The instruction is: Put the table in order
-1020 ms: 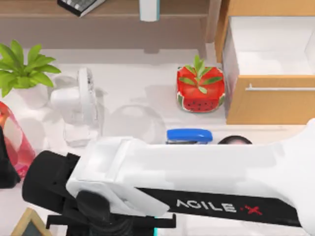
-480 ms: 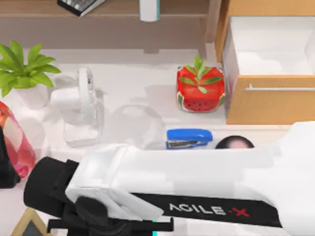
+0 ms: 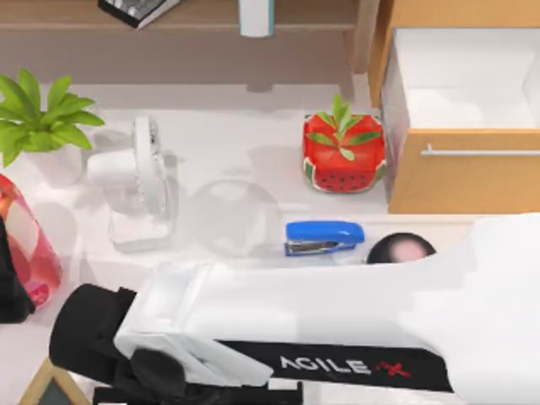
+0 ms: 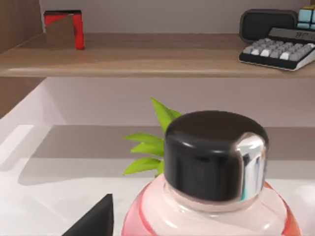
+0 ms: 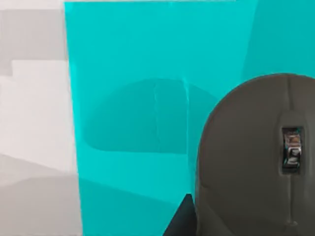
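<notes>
My view down on the white table (image 3: 253, 135) spanning the scene, blue stapler (image 3: 324, 237) mid-table, watermelon planter (image 3: 343, 154) behind it, my right arm (image 3: 337, 329) across the front, grey mouse (image 5: 256, 162) on cyan pad (image 5: 147, 98), its grip I cannot tell, red bottle (image 4: 211, 196) under my left wrist.

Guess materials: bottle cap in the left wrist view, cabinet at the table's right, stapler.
Bottle cap: looks like glossy black plastic; a bright mirror-like streak runs down its side. Drawer cabinet: light wood-look panels, matte, with a thin metallic-looking handle bar. Stapler: smooth blue shell, probably plastic, over a grey, likely metal, base.
</notes>
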Robot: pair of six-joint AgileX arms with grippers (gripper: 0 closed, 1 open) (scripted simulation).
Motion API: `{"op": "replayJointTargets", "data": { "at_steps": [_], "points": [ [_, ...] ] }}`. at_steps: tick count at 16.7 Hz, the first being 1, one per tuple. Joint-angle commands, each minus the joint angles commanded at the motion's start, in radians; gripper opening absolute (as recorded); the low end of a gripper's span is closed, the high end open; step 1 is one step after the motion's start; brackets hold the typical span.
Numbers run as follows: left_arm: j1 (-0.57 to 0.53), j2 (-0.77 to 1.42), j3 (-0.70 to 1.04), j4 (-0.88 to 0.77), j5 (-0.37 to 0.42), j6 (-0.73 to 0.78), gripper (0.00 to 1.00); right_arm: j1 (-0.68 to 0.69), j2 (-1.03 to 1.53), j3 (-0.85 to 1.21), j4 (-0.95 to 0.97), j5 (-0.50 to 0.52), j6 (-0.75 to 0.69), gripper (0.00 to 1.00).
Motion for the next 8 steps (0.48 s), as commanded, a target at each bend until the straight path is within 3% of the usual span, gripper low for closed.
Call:
{"op": "replayJointTargets", "data": {
  "at_steps": [8],
  "points": [
    [0.000, 0.000, 0.000, 0.000, 0.000, 0.000, 1.00, 0.000, 0.000, 0.000, 0.000, 0.000, 0.000, 0.68]
  ]
}}
